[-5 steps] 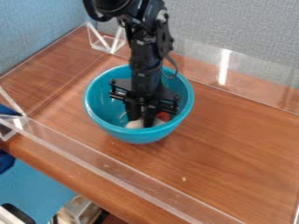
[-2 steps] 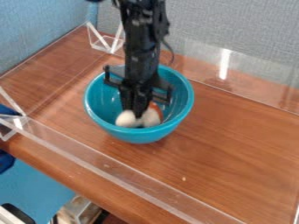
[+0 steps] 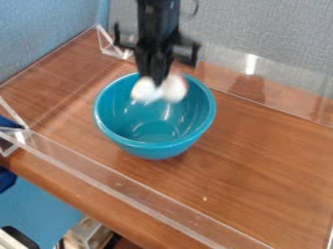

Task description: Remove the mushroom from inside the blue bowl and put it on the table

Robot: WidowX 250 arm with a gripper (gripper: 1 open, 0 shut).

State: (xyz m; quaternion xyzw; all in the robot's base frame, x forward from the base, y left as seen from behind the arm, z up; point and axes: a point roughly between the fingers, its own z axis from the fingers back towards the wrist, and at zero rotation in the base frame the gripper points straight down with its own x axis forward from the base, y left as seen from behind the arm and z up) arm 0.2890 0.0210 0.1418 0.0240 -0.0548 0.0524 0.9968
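- The tool (image 3: pixel 158 82) is seen in the upper middle of the frame, pointing straight down from the dark arm (image 3: pixel 159 24) that runs out of the top edge.
- Its fingers are closed on the mushroom (image 3: pixel 147 89), which is clamped between them and hangs clear of any surface.
- The mushroom is rendered as a pale, blurred lump at the fingertips; the cap colour cannot be made out.
- The mushroom is held above the rear part of the blue bowl (image 3: pixel 130 136), at about the level of the far rim as the picture shows it, and no contact with the bowl is seen.
- The blue bowl stands upright on the table (image 3: pixel 247 165), slightly left of the middle of the frame, and nothing is seen lying inside it.
- Bare wood is shown to the right of the bowl and at the lower right, and a narrower strip to the left and in front of it.
- The table is bordered by low clear acrylic walls (image 3: pixel 279 83): one along the rear at the upper right, one along the near edge running to the lower right.
- The near wall lies close to the bowl's front side; the rear wall lies just behind the tool.
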